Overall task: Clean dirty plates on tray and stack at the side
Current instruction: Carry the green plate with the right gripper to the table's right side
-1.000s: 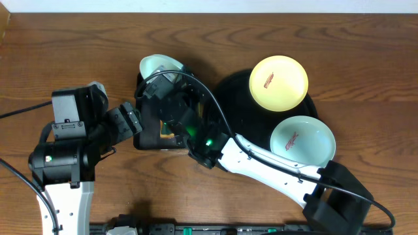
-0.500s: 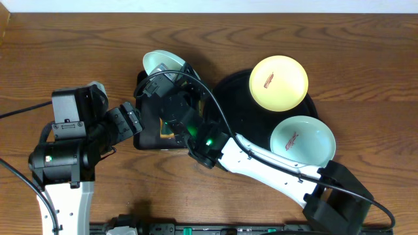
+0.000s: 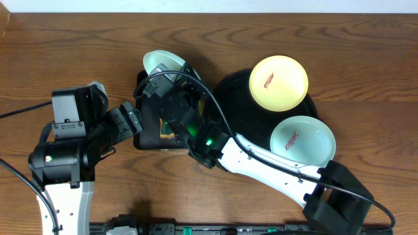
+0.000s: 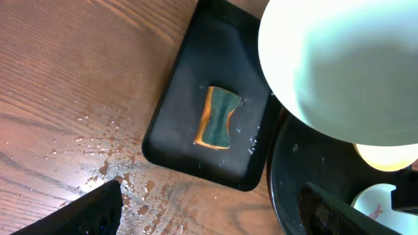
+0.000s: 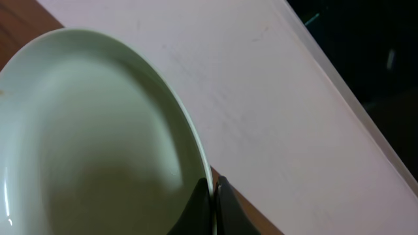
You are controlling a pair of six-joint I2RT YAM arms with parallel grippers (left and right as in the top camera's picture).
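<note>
Gripping a mint-blue plate [image 3: 162, 63] by its rim with the right pincer [image 5: 213, 199], dark fingers [image 5: 196, 210] drawn narrow on the thin edge in the right wrist view. Holding that plate raised and tilted above the far end of the small rectangular black tray [image 3: 149, 140], clear of the desk [image 3: 65, 46]. Showing a plain, glossy inner face to both wrist cameras. Reaching in from the near right corner, arm slanting over the left part of the round black tray [image 3: 240, 93].

Spreading the left pincer [image 4: 210, 186] wide, one dark finger at each lower corner of the left wrist view, holding nothing, poised by the left side of the rectangular tray. Looking down from there on an orange-and-green sponge [image 4: 219, 119], flat in the middle of that tray, pinched at the waist, apart from both pincers.

Carrying the other two plates on the round tray, just beside the rectangular one: the pale yellow plate [image 3: 279, 83] at the far side and a second mint-blue plate [image 3: 302, 140] at the near right, close together, each marked with a small reddish smear near its centre. Cannot tell whether these two touch.

Wet with scattered droplets [image 4: 111, 156] on the wood by the rectangular tray's near left corner.
</note>
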